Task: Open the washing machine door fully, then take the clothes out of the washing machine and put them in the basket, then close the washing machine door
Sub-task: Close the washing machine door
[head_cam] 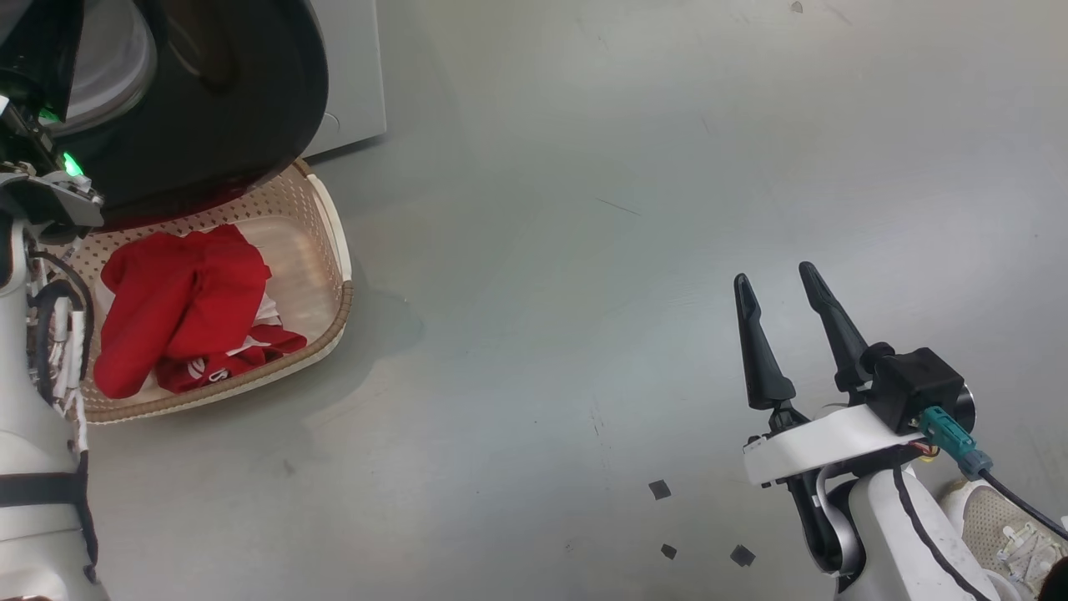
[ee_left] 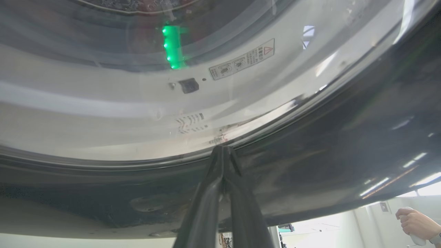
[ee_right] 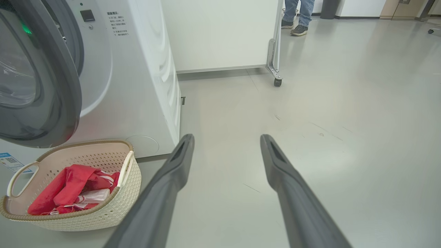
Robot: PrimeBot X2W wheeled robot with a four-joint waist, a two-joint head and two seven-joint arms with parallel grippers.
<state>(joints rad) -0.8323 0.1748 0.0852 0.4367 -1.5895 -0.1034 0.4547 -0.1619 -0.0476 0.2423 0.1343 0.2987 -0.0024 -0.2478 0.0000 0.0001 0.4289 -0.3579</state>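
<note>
The washing machine door point(head_cam: 217, 108) stands swung out from the front of the washing machine point(ee_right: 137, 86), neither flat against it nor wide open. In the head view its glossy black rim overhangs the rear part of the basket point(head_cam: 334, 250). In the right wrist view the door point(ee_right: 51, 86) shows its grey inner rim and glass bowl edge-on, with its lower edge above the back of the basket point(ee_right: 113, 210).

The clothes point(head_cam: 179, 309) lie inside the basket as a crumpled red heap with white stripes and panels, filling the left half as the head view shows it. The basket sits on the grey floor point(head_cam: 584, 250), just beside the machine's lower front, near a blue sticker point(ee_right: 8, 162).

The left gripper point(ee_left: 224, 148) has its two fingers pressed together with nothing between them. The tips meet the door point(ee_left: 344, 137) where the clear glass joins the black rim. A green light point(ee_left: 173, 48) reflects in the glass, and a warning label point(ee_left: 243, 58) shows behind it.

The right gripper point(head_cam: 774, 278) hangs over bare floor, well apart from the basket, with fingers spread wide and nothing held. In its own wrist view the fingers point(ee_right: 172, 172) point along the floor towards a white panel on a caster point(ee_right: 277, 82).

A person's hand point(ee_left: 415, 222) shows in the left wrist view's lower right corner. A person's legs point(ee_right: 298, 17) stand in the distance, and a pale shoe point(head_cam: 1001, 526) lies by the right arm.
</note>
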